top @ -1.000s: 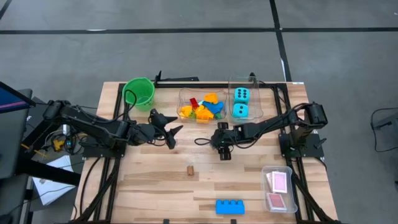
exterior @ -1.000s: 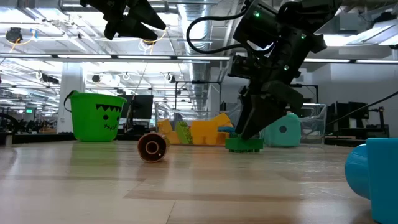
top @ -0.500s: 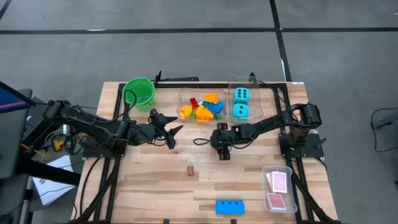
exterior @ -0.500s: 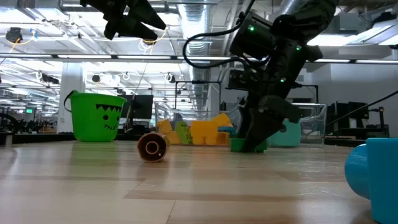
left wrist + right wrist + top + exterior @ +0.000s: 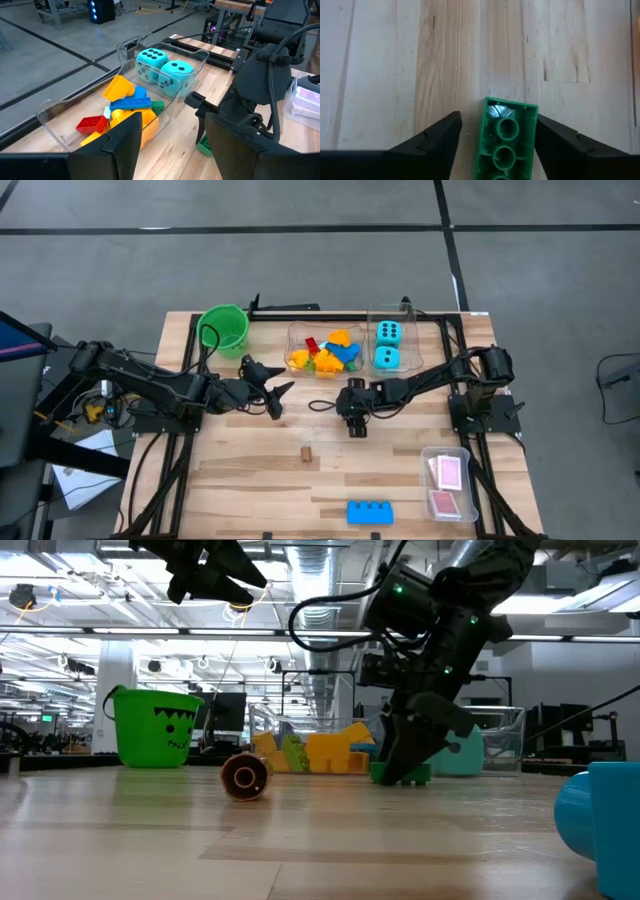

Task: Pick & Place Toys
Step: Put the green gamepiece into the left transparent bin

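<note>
R gripper (image 5: 405, 772) is pointing down at the table (image 5: 240, 470) mid-board, just in front of the clear tub (image 5: 322, 352) of blocks. A green block (image 5: 505, 140) is sitting between its fingers (image 5: 432, 140); wrist view shows one side touching or nearly touching a finger, w/ a gap on the other side. Jaws are standing partly apart, not clamped tight. In low view the block (image 5: 400, 774) is looking level, at or barely off the wood; can't tell if it's actually being lifted or just resting.

L gripper (image 5: 275, 398) is hanging above the table, left of centre, near the green bucket (image 5: 224, 329), nothing in it. Fingers (image 5: 122, 145) are standing apart, roughly half open. It's looking toward the tubs and the R arm.

Toys:
- Mixed blocks (image 5: 125, 107) (yellow, blue, red, orange, green) are lying in the tub at the back.
- Two cyan dice (image 5: 387, 345) are sitting in the neighbouring tub (image 5: 197, 57), side by side, touching.
- Pink cards (image 5: 449, 473) are lying in a clear tray (image 5: 462, 452) at the front R corner.
- Big blue block (image 5: 369, 512) is lying on bare wood at the front edge, well apart from the rest.
- Small brown cylinder (image 5: 244, 777) is lying on its side mid-table, btwn the two arms and the front edge.
</note>
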